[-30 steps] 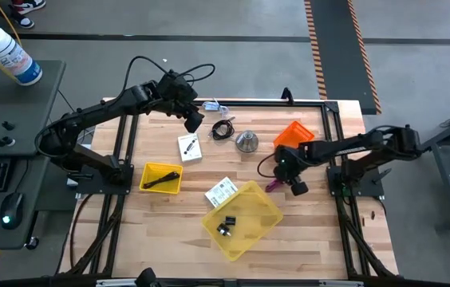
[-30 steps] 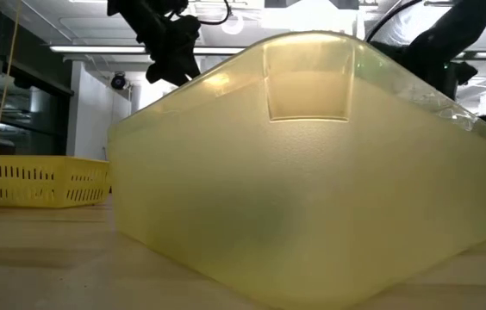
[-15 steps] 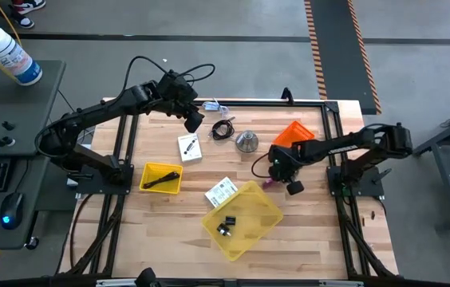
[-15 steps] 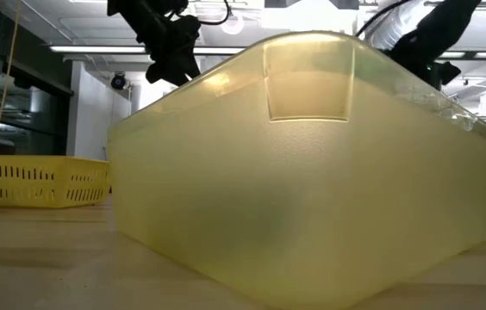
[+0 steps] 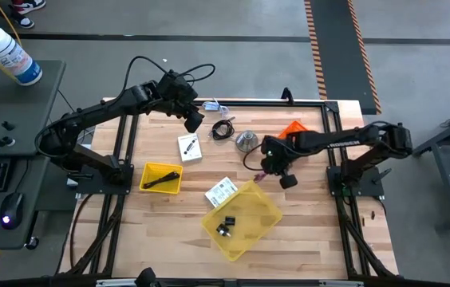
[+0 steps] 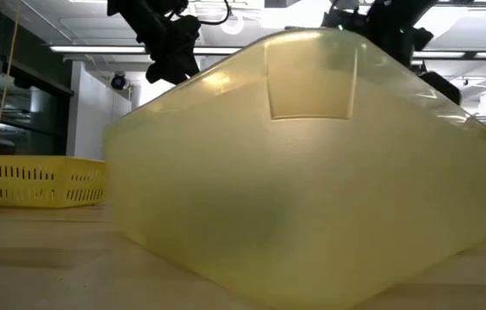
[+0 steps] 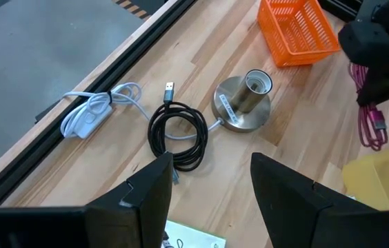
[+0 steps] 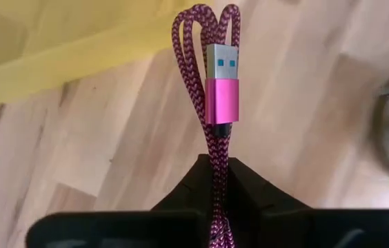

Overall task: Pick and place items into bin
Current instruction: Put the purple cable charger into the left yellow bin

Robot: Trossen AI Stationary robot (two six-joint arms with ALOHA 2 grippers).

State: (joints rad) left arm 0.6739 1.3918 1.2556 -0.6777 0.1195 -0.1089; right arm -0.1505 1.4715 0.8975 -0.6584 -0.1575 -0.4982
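My right gripper point(image 5: 266, 171) is shut on a magenta braided USB cable point(image 8: 215, 83) just past the far right corner of the translucent yellow bin point(image 5: 245, 215). A black clip point(image 5: 225, 227) lies in the bin. A white printed label card point(image 5: 221, 191) lies at the bin's far left side. A white card with a black mark point(image 5: 189, 147) and a coiled black cable point(image 5: 223, 130) lie flat on the table. My left gripper point(image 5: 194, 120) hangs open and empty over the far left, above the coiled cable point(image 7: 177, 131). My right gripper pinches the folded bundle of the magenta cable point(image 8: 215, 162) between its two fingers, several strands together. The fingers lie along the strands. The USB plug point(image 8: 221, 79) and the looped ends point(image 8: 205, 27) stick out past the fingertips. The bundle point(image 7: 370, 120) hangs below the gripper.
A silver cone-shaped metal piece point(image 5: 246, 141) stands next to the coiled cable. An orange basket point(image 5: 293, 130) lies behind my right arm. A small yellow basket point(image 5: 161, 177) with a black item sits at the left. A white cable with a switch point(image 7: 98, 107) lies at the far edge.
My right gripper has closed on the magenta cable near the bin's far right corner and lifted it, going a little toward the table's left edge. My left arm has kept still.
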